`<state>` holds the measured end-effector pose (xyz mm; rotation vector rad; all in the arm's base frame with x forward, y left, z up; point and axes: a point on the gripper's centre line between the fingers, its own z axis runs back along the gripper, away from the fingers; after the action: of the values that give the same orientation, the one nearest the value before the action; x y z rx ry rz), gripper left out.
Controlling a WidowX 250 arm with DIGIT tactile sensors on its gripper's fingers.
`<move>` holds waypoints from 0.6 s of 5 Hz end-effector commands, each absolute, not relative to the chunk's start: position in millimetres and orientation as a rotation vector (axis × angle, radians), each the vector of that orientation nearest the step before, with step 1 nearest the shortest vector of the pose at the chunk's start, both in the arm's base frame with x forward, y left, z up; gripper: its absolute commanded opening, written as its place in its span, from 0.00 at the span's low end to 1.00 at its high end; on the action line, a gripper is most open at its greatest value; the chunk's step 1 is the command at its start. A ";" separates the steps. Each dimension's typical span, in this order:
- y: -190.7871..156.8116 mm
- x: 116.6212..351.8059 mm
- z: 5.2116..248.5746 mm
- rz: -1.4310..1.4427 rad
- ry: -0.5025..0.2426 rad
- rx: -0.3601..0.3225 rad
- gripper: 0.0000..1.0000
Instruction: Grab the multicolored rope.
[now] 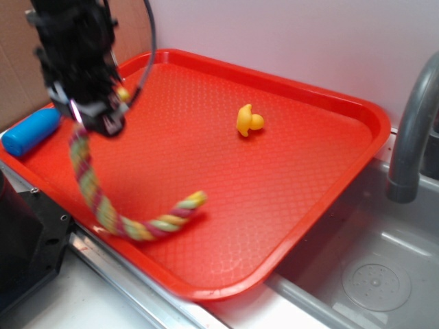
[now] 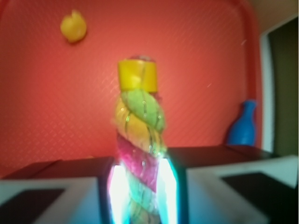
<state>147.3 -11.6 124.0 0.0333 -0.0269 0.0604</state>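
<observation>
Rope pinched near one end, part lifted off tray.

Claw (image 1: 103, 113) clamps the multicolored rope (image 1: 92, 192) just below its yellow tip; the cord hangs down and its far end rests on the red tray (image 1: 288, 171). Risk: the short grip close to the tip may slip under the trailing weight, or the dragging end may sweep toward the duck (image 1: 248, 120).
</observation>
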 end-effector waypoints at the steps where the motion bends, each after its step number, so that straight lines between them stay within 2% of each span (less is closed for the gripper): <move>1: 6.9 164.7 214.5 -0.035 -0.098 0.057 0.00; 3: 12.5 168.5 217.8 -0.015 -0.081 0.042 0.00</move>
<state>157.8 12.9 206.1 0.0405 -0.0409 -0.0179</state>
